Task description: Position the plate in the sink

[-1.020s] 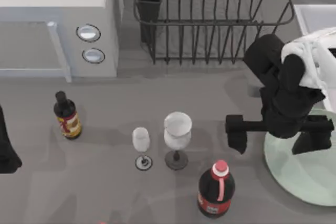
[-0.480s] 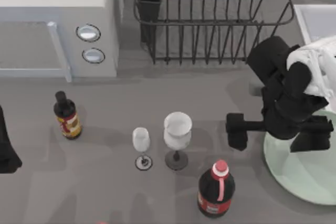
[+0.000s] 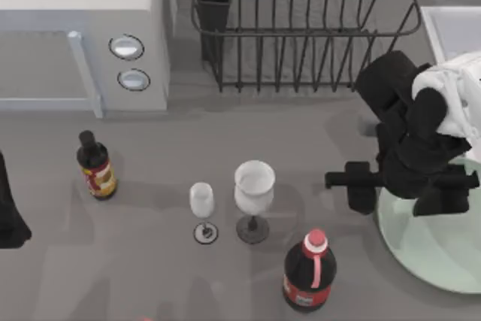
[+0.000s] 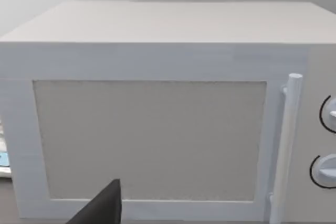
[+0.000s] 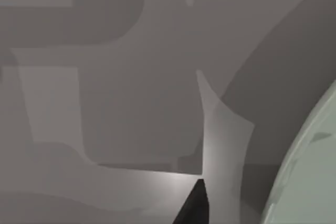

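Observation:
The pale mint-green plate (image 3: 440,257) lies flat on the table at the right edge, partly under my right arm. My right gripper (image 3: 404,192) hangs over the plate's left rim and is open. One finger (image 3: 361,189) is just outside the rim and the other sits over the plate. The right wrist view has the plate's rim (image 5: 310,177) and one dark fingertip (image 5: 195,207) above the grey table. The sink (image 3: 449,26), white-rimmed, is at the back right, behind the arm. My left arm (image 3: 10,212) rests at the table's left edge.
A black wire dish rack (image 3: 301,28) stands at the back centre, just left of the sink. A cola bottle (image 3: 310,270) and two glasses (image 3: 254,186) stand left of the plate. A small dark bottle (image 3: 95,167) and a microwave (image 3: 75,31) are at the left.
The right gripper's outer finger has slid right toward the plate's rim, narrowing the gap between the fingers. The arm has shifted slightly right. The plate has not moved.

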Motion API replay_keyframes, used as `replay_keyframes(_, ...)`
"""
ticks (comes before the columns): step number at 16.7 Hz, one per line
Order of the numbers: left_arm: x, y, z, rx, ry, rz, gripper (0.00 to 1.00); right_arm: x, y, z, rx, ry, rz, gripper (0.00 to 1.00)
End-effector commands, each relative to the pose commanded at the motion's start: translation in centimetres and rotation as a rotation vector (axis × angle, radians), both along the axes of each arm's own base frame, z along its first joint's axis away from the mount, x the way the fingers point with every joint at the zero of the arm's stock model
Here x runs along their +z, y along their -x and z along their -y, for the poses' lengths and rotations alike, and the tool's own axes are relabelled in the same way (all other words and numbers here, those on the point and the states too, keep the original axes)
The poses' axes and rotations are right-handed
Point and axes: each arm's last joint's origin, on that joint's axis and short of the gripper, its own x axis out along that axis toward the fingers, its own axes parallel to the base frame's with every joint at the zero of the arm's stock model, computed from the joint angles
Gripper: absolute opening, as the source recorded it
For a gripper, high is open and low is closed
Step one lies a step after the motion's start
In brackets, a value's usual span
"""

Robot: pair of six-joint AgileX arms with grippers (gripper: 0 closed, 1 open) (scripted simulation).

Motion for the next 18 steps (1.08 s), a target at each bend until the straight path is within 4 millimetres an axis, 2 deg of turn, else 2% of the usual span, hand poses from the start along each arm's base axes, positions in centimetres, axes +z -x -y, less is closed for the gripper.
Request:
replay_keyframes(4, 0.0, 0.0, 0.0, 0.000, 0.000, 0.000, 1.00, 0.0, 0.0, 0.0, 0.000, 0.000, 0.000, 0.02)
replay_keyframes(5, 0.0, 0.0, 0.0, 0.000, 0.000, 0.000, 1.00, 0.0, 0.0, 0.0, 0.000, 0.000, 0.000, 0.00)
replay_keyframes(12, 0.0, 0.0, 0.0, 0.000, 0.000, 0.000, 1.00, 0.0, 0.0, 0.0, 0.000, 0.000, 0.000, 0.00)
replay_keyframes(13, 0.0, 0.0, 0.0, 0.000, 0.000, 0.000, 1.00, 2.9, -0.8, 0.1, -0.011, -0.042, 0.098, 0.00)
replay_keyframes(16, 0.0, 0.0, 0.0, 0.000, 0.000, 0.000, 1.00, 3.5, -1.2, -0.1, -0.011, -0.039, 0.093, 0.00)
replay_keyframes(18, 0.0, 0.0, 0.0, 0.000, 0.000, 0.000, 1.00, 5.0, -1.9, -0.6, -0.011, -0.036, 0.086, 0.00)
